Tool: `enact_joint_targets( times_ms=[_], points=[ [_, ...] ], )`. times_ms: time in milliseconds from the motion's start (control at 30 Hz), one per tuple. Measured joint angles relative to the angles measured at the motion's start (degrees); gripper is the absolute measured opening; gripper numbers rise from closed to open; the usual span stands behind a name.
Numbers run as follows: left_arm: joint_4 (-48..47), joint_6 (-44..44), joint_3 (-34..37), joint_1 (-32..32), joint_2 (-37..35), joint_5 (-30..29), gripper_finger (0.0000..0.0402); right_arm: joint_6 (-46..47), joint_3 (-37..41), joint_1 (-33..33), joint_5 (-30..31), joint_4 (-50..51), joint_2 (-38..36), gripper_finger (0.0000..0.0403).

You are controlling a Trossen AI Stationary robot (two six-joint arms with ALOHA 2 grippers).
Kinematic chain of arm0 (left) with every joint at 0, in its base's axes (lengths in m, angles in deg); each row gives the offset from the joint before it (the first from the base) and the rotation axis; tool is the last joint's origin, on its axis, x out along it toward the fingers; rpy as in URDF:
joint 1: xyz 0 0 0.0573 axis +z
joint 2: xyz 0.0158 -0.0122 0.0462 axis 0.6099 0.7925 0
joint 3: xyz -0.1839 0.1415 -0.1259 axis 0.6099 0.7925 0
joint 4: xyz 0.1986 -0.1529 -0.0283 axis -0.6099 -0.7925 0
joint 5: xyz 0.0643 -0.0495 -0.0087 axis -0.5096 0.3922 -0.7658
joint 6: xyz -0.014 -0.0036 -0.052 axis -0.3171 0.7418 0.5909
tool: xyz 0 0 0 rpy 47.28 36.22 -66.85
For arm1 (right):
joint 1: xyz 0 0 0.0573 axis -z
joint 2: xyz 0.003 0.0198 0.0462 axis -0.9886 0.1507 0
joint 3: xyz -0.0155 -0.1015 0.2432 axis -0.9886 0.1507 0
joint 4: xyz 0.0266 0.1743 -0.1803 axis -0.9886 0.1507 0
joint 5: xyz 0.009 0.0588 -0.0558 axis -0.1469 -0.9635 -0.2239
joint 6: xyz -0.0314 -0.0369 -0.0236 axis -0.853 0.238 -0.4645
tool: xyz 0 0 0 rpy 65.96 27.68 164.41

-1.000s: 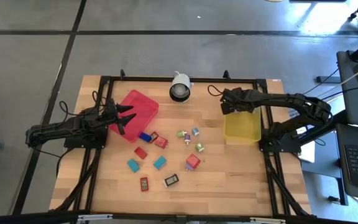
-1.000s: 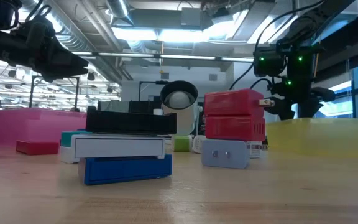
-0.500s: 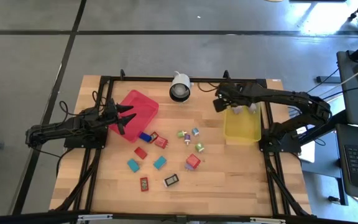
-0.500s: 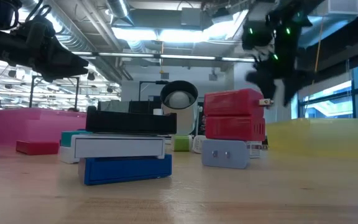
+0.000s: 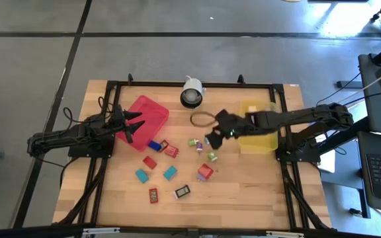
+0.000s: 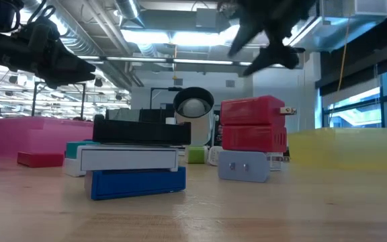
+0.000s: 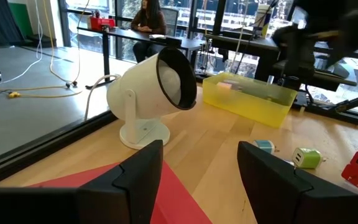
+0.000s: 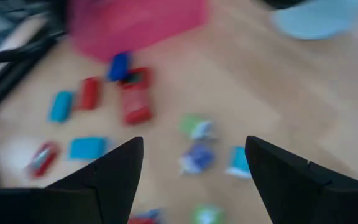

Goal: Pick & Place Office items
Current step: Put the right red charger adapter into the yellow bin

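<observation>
I have the right pincer [image 5: 211, 137] reaching out over the middle of the bench [image 5: 243, 198], its fingers spread wide and empty in its wrist view, with the scattered office items [image 5: 177, 162] below it. They lie loose across the bench's centre, between the red tray [image 5: 152, 106] near the far left corner and the yellow tray [image 5: 260, 144] near the far right edge. Closest under my fingers are a green piece [image 8: 194, 127], a lilac one [image 8: 196, 158] and a teal one [image 8: 236, 163]; the black white-labelled piece [image 5: 182, 192] sits nearer the front edge.

I judge these pieces light, rigid and smooth-sided, so they should skid or tip if nudged from one side. I would come straight down and close across the two flat long faces, low on the body, one piece at a time. The bigger red block [image 6: 254, 126] looks stacked on a lilac one, so it may topple.

The left pincer [image 5: 132, 127] waits at the red tray's edge, fingers apart and empty.
</observation>
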Motion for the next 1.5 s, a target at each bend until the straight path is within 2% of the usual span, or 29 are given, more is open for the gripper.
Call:
enact_joint_targets(
  times_ms=[100, 333, 467, 567, 733, 800, 900, 1100, 1267, 1500],
  points=[
    [0.0, 0.0, 0.0, 0.0, 0.0, 0.0, 0.0203, -4.2, 0.0, -4.3, -0.1, -3.3, 0.0, 0.0284],
    [0.0, 0.0, 0.0, 0.0, 0.0, 0.0, 0.0205, -25.6, 0.0, -9.4, 0.0, -11.2, 0.0, 0.0284],
    [0.0, 0.0, 0.0, 0.0, 0.0, 0.0, 0.0203, -29.7, 0.0, -9.8, -0.8, -14.5, 0.0, 0.0284],
    [0.0, 0.0, 0.0, 0.0, 0.0, 0.0, 0.0204, -30.2, 0.0, -9.8, -3.6, -17.2, 0.0, 0.0284],
    [0.0, 0.0, 0.0, 0.0, 0.0, 0.0, 0.0204, -29.8, 0.0, -9.8, -8.5, -18.9, 0.0, 0.0284],
    [0.0, 0.0, 0.0, 0.0, 0.0, 0.0, 0.0203, -29.2, 0.0, -9.8, -8.8, -18.8, 0.0, 0.0284],
    [0.0, 0.0, 0.0, 0.0, 0.0, 0.0, 0.0204, -25.8, 0.0, -9.9, -4.5, -19.2, 0.6, 0.0284],
    [0.0, 0.0, 0.0, 0.0, 0.0, 0.0, 0.0203, -24.9, 0.0, -11.9, 5.0, -18.8, 5.1, 0.0288],
    [0.0, 0.0, 0.0, 0.0, 0.0, 0.0, 0.0205, -14.6, -1.0, -12.8, 10.2, -17.8, 7.7, 0.0311],
    [0.0, 0.0, 0.0, 0.0, 0.0, 0.0, 0.0203, 2.1, -2.7, -14.4, 8.6, -16.4, 9.1, 0.0337]
  ],
)
